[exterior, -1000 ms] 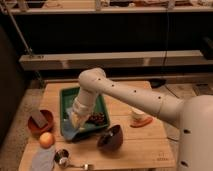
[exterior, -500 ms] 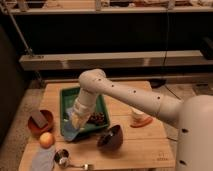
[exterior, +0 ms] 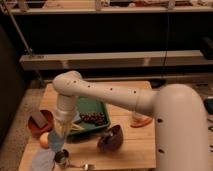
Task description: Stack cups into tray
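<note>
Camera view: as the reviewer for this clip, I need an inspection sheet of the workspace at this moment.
Surface: wooden table, crowded on its left half.
Job's things: green tray holds no cup; light-blue cup hangs from the gripper off its front-left corner; metal cup stands at the table's front edge.
Clutter: maroon bowl, orange-brown bowl, orange fruit, dark cluster in the tray, orange-and-white item.
Grippers: gripper points down, holding the light-blue cup.
Cables: thin dark line behind the table, possibly a cable.
Surroundings: long shelf behind, dark beyond.
</note>
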Controlling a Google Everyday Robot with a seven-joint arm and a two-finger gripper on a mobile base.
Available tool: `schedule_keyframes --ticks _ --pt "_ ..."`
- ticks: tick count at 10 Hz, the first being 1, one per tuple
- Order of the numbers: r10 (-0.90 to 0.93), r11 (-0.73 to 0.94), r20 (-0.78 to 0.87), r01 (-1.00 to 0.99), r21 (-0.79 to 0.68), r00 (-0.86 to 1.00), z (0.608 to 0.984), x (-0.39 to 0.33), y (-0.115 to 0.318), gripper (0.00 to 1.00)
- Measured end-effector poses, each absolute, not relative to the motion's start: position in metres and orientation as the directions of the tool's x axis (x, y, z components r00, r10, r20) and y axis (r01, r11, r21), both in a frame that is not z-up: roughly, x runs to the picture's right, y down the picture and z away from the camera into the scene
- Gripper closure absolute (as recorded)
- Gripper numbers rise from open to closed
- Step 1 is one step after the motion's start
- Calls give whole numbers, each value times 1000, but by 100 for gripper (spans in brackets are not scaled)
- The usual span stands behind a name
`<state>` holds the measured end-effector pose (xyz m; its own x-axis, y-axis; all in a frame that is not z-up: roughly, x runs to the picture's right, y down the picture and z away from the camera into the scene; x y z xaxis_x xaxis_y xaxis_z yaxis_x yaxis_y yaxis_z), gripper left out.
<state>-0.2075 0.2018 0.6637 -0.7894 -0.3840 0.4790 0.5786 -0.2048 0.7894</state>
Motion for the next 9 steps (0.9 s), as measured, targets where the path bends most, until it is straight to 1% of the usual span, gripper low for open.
schedule_keyframes --ticks 4,9 --pt "-310 -248 494 571 783 -812 663 -215 221 98" --pt "-295 -243 497 567 787 -816 675 -195 226 98"
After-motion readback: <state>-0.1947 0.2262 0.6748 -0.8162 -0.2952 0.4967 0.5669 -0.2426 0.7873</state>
